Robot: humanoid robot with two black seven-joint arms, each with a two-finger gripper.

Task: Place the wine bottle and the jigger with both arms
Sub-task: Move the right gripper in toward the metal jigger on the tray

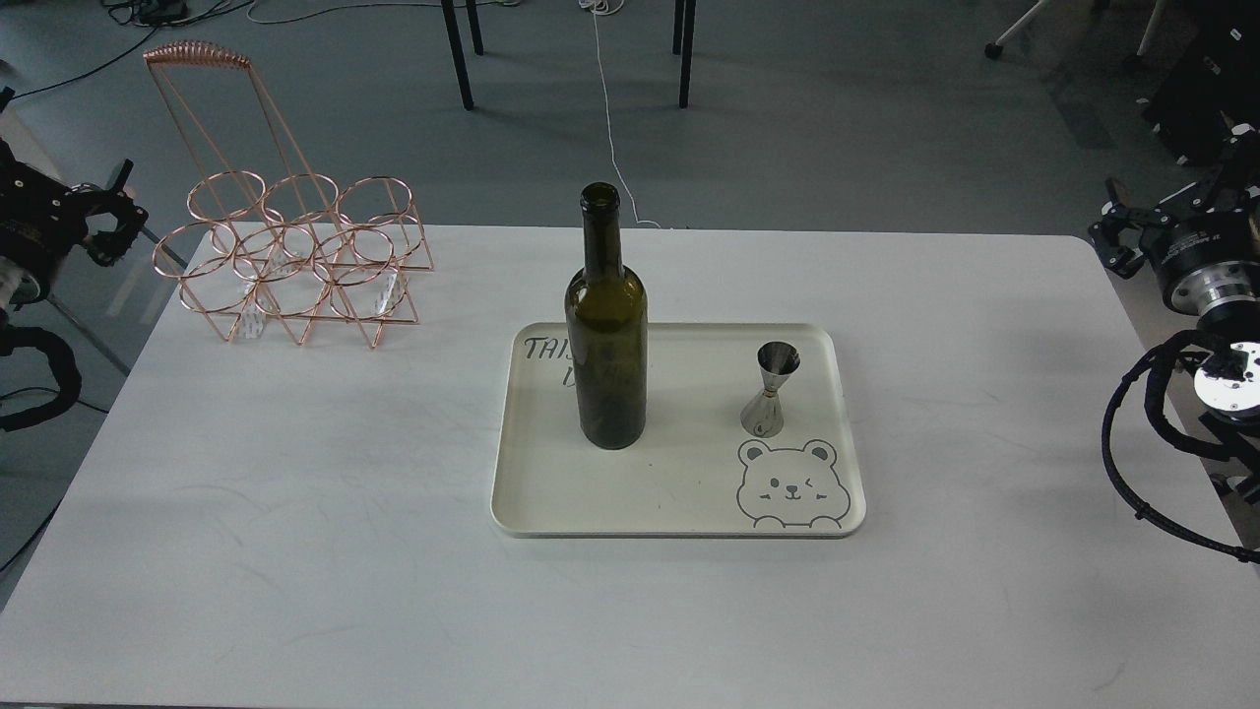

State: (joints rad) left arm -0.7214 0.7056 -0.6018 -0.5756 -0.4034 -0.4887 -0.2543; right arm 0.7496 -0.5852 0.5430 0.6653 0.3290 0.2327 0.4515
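Note:
The dark green wine bottle [606, 335] stands upright on the left half of a cream tray [679, 492]. The steel jigger [771, 390] stands upright on the tray's right half, above a printed bear. My left gripper [110, 219] hangs off the table's left edge, far from the bottle, its fingers apart and holding nothing. My right gripper [1117, 231] hovers off the table's right edge, well clear of the jigger, fingers spread and empty.
A copper wire bottle rack [295, 256] with several rings and a tall handle stands at the table's back left. The white table [295, 512] carries only the rack and tray. Chair legs and cables lie on the floor behind.

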